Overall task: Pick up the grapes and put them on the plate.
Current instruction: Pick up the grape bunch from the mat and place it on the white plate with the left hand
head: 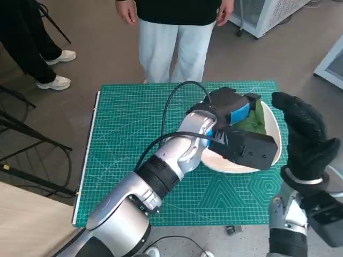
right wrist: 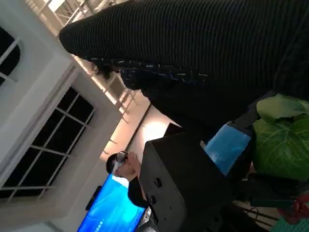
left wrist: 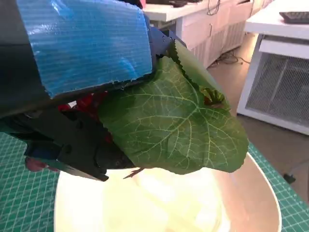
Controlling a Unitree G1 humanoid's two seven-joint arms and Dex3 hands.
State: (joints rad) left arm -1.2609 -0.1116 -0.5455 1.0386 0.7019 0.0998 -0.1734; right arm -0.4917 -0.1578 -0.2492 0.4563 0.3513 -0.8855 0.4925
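Head view: person (head: 174,32) behind mat (head: 128,134).

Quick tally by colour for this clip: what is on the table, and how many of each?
Green: 2, the cutting mat and the grape leaf.
White: 1, the plate.
Red: 1, the grapes, held by the left hand.
Total: 4.

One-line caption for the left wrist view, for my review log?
Left robot hand holds red grapes with a large green leaf above the white plate.
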